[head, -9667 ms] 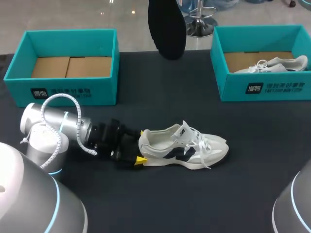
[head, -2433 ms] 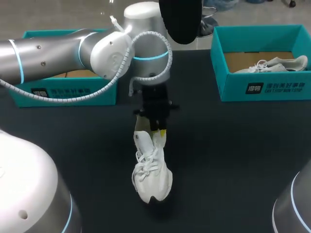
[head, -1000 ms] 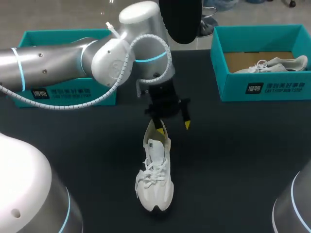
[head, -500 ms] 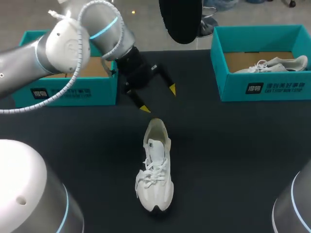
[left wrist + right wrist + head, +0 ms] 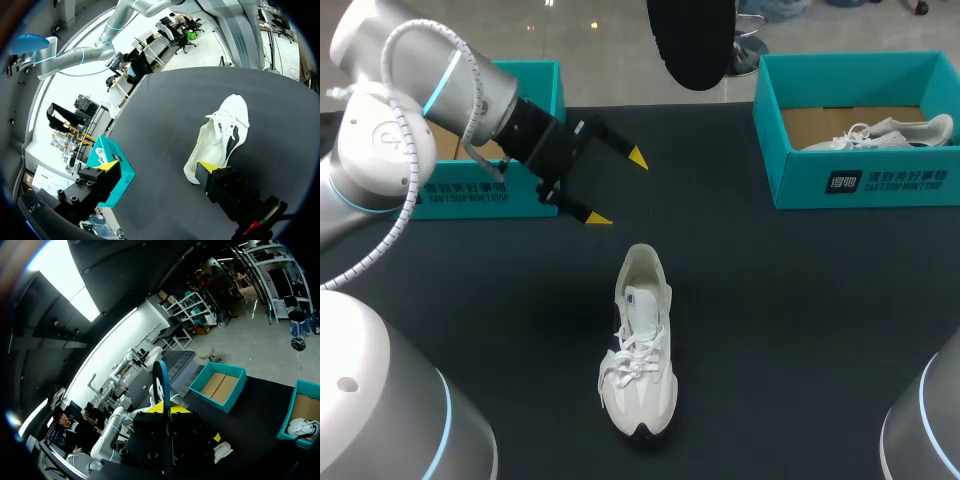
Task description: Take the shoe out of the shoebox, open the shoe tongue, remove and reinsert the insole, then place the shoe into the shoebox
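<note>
Head view, table (image 5: 820,300) with dark cloth.

- Left gripper (image 5: 617,188): hung above the cloth at the far left, just right of the left box (image 5: 470,190). Fingers spread wide apart, nothing between them. One yellow tip pointed toward the far side and the other sat nearer, both aimed toward the middle of the table.
- Shoe (image 5: 640,345): white, lay on the cloth near the middle, out of both boxes. Sole down, heel toward the far side, toe toward the near edge, laces loose on top. It sat apart from the left gripper, to its near right.
- Left box: teal, open. The left arm hid part of it, and brown cardboard showed on its floor.
- Right box (image 5: 860,180): teal, at the far right, with a second white shoe (image 5: 890,132) lying inside.
- Insole (image 5: 690,45): dark, held high above the far middle of the table, well clear of the shoe.

Left wrist view: the shoe (image 5: 220,132) lay ahead of the gripper (image 5: 160,167), by one finger. The fingers stood far apart with bare cloth between them.

Right wrist view: the right gripper (image 5: 162,412) was clamped on the insole (image 5: 161,385). The insole was seen edge-on, standing up from between the two yellow tips. Far below, both boxes and the shoe (image 5: 222,450) showed on the cloth.
</note>
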Robot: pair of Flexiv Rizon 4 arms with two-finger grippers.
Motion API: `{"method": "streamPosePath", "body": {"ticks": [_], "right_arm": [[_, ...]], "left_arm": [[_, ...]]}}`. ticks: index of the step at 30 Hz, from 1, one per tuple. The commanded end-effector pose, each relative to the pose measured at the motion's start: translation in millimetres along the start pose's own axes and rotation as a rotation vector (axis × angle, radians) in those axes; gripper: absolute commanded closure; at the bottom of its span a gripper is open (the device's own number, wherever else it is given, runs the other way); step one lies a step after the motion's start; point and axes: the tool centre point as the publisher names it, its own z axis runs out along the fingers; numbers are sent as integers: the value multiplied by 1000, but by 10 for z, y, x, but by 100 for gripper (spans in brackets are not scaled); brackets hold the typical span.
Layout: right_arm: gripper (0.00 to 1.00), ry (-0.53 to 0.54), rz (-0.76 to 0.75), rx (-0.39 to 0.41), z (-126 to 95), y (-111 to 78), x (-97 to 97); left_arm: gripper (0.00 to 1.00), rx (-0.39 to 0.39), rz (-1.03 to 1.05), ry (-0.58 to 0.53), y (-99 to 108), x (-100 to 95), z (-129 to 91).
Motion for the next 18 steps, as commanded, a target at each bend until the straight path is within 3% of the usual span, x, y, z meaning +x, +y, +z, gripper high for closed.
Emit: {"method": "streamPosePath", "body": {"ticks": [1, 5, 8, 12, 18], "right_arm": [[100, -3, 2, 0, 5, -1, 3], [100, -3, 2, 0, 5, -1, 3], [100, -3, 2, 0, 5, -1, 3], [100, -3, 2, 0, 5, -1, 3], [100, -3, 2, 0, 5, -1, 3]], "left_arm": [[0, 35, -93, -654, 6, 74, 24], [0, 35, -93, -654, 6, 74, 24], [0, 16, 17, -703, -36, 0, -57], [0, 48, 132, -724, -114, -74, -132], [0, 44, 213, -716, -147, -167, -186]]}}
